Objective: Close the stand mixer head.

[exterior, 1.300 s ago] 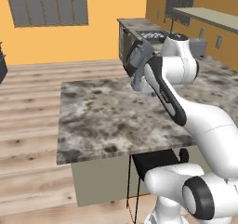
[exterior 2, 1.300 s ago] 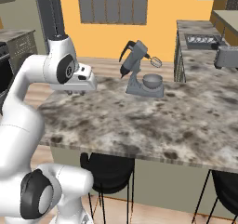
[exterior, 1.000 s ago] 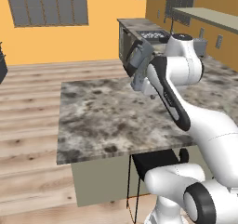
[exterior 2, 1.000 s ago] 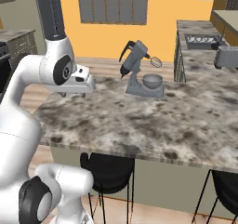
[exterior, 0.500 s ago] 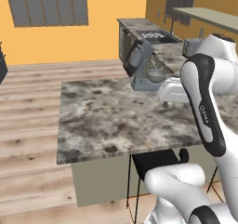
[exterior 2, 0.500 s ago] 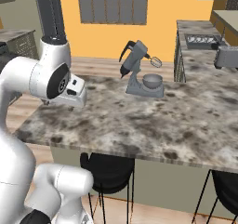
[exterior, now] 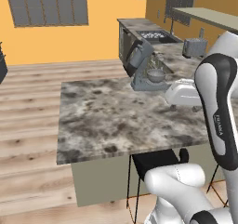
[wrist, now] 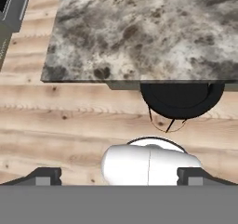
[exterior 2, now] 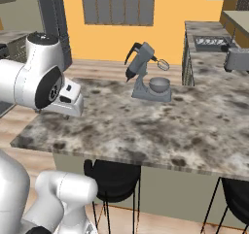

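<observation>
Surface: marble island counter (exterior 2: 146,126), orange wall behind.
Mixer: stand mixer head (exterior 2: 139,58) tilted up over bowl (exterior 2: 159,85), at counter's far side.
Progress: head open, untouched; reach and push-down both left.
Gripper (wrist: 118,174): near counter's front edge, well apart from mixer, fingertips spread wide, holding nothing.
Hidden: hinge detail too small.

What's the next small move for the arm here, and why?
Probably swing the hand up and forward toward the stand mixer head. The head is tilted back, its whisk raised clear of the bowl, so it isn't closed. The claw points down at the floor and the black stool by the near edge of the counter, well short of the mixer.
</observation>
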